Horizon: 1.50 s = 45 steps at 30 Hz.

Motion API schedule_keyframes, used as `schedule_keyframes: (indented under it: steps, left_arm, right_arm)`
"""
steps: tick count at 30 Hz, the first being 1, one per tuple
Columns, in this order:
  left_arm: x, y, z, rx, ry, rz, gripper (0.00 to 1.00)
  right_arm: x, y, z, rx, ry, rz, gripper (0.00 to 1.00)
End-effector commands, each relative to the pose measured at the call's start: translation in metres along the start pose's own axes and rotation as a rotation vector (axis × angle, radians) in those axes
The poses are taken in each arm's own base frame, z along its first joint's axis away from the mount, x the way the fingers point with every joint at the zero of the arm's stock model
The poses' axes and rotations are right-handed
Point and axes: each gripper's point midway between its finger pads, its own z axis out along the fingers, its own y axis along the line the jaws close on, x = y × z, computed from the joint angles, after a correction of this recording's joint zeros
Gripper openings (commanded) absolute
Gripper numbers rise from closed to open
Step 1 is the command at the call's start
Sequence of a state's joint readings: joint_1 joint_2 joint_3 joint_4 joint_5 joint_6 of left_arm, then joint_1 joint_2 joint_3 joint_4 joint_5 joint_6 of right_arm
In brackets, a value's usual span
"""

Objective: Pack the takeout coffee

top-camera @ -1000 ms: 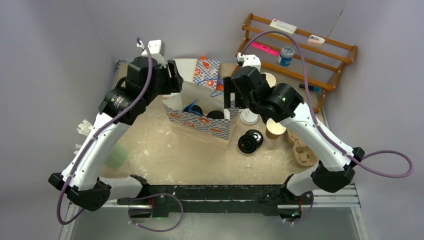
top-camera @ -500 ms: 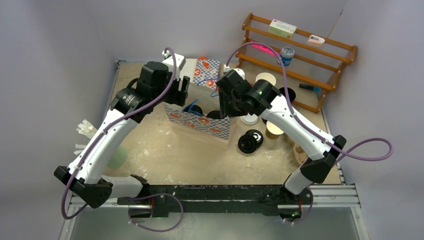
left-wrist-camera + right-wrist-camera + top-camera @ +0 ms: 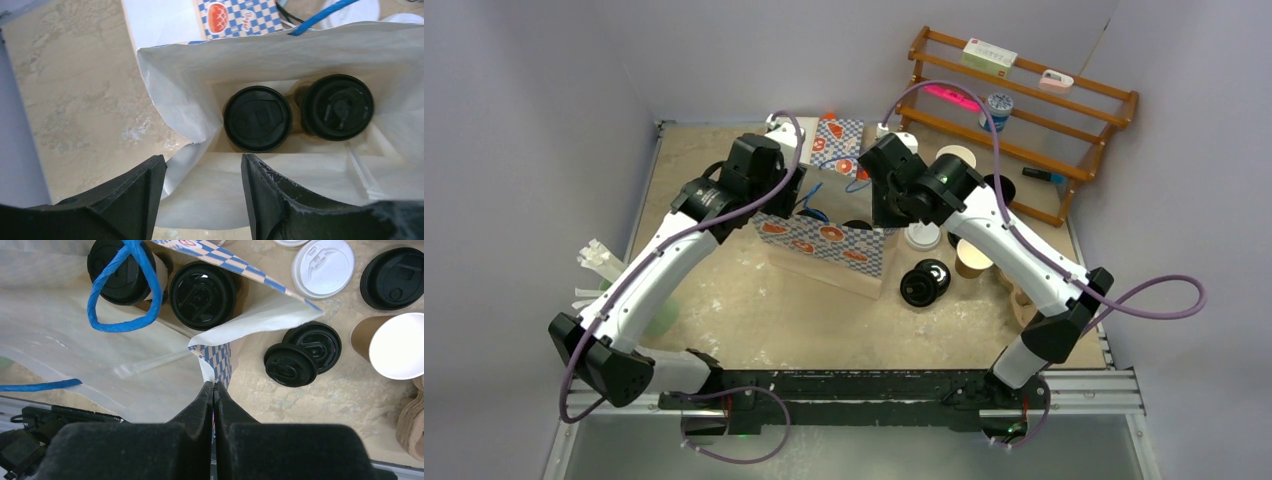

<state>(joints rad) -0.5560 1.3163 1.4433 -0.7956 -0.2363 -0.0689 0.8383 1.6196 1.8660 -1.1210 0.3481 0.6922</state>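
You are at the bag-handling step: 2 takeout coffees (image 3: 257, 119), both lidded, already stand side by side on the floor of the paper bag (image 3: 824, 248), which sits near the centre of the table (image 3: 724, 300). Your right gripper (image 3: 214, 386) is pinched fully closed on the bag's checked rim at its 4 o'clock corner. Your left gripper (image 3: 202, 159) stands part open, straddling the white rim at 10 o'clock without clamping it. Next, I judge, you need the left jaws closed on that rim so both sides are held, then only a gentle pull, since thin paper could tear or tip the coffees. Against 1 second ago, both arms have moved in over the bag, and the right jaws, then wide beside it, have snapped closed.
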Motion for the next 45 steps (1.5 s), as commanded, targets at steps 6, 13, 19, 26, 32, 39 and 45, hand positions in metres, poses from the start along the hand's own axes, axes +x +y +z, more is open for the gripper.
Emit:
schedule_keyframes:
  steps: [6,13,19,26,32,39,45]
  left_arm:
    - [-0.007,0.028,0.005,-0.179,0.036,-0.045,0.54]
    - [-0.031,0.016,-0.017,-0.077,-0.058,-0.072,0.65]
    - [-0.01,0.001,-0.006,-0.024,0.033,-0.106,0.42]
    - [-0.038,0.004,-0.023,-0.013,-0.065,-0.134,0.62]
    - [-0.095,0.022,-0.072,-0.036,-0.303,-0.202,0.73]
    - [-0.07,0.062,-0.091,-0.233,-0.454,-0.332,0.78]
    - [-0.014,0.078,-0.076,-0.362,-0.388,-0.401,0.81]
  right_arm:
    - [-0.035,-0.023,-0.008,0.075,-0.091,-0.007,0.0]
    - [-0.047,-0.03,-0.007,0.109,-0.12,-0.043,0.0]
    - [-0.057,-0.047,-0.001,0.184,-0.127,-0.075,0.0]
    - [-0.064,-0.047,-0.017,0.124,-0.172,-0.077,0.59]
    - [-0.094,-0.052,-0.06,0.046,-0.392,-0.053,0.78]
    - [-0.069,-0.119,-0.068,0.226,-0.562,0.02,0.86]
    - [-0.038,-0.149,-0.07,0.213,-0.679,0.061,0.86]
